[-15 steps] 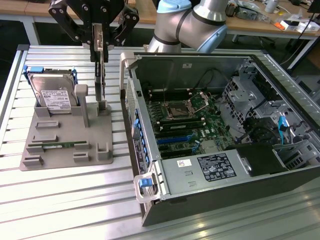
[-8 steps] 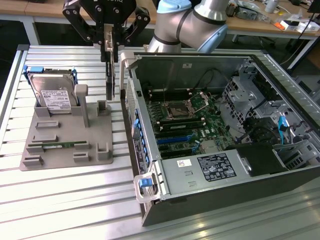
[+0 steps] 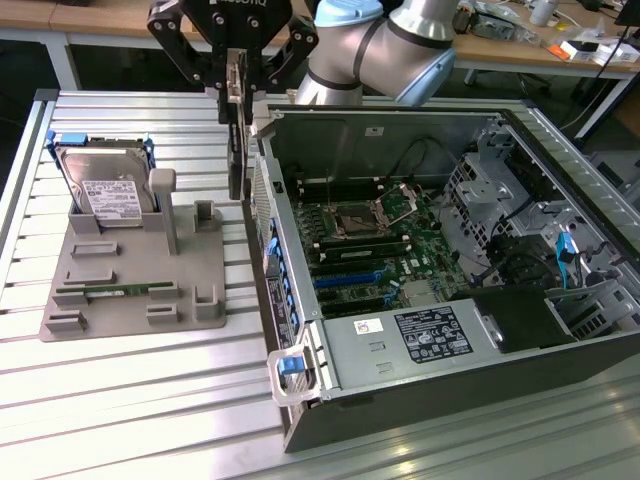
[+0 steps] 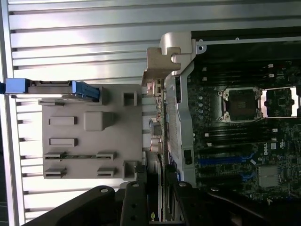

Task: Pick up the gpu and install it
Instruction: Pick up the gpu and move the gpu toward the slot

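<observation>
Upright gpu (image 3: 236, 160), apparently in tool (image 3: 236, 90)

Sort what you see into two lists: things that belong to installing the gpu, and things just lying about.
Belongs to the job: gpu, held in the hand; open computer case; its motherboard.
Just lying about: hard drive; memory stick; grey holder they sit in.

Black gpu (image 3: 236, 155) w/ beige bracket (image 4: 160, 63), grey tray (image 3: 130, 300), blue-railed silver hdd (image 3: 105, 190).
</observation>
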Controlling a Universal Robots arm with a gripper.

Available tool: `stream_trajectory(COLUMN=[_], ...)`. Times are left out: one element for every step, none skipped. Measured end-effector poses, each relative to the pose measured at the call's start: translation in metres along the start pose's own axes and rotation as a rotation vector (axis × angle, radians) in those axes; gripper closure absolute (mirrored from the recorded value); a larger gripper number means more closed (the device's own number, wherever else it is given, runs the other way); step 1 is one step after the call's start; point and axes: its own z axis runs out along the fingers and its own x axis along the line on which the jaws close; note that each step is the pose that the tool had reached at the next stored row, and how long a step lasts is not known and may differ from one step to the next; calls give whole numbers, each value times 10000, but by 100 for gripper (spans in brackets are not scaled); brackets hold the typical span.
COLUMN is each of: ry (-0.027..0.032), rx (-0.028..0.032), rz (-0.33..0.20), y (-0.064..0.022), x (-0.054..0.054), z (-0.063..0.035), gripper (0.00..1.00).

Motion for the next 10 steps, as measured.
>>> stream_trajectory(ry=[1,0,0,0,0,0,0,0,0,0], rx=[0,0,-1,-1,0,0,0,0,-1,-1], rz=[0,0,0,0,0,0,0,1,1,0], y=[1,2,4,5,6,8,9,11,12,15], x=[-13,-34,-62,-81,-95,-117,-143,-163,-192,-235], z=[0,1,2,3,2,3,4,5,5,6], gripper=[73,73,73,73,73,73,73,73,73,73])
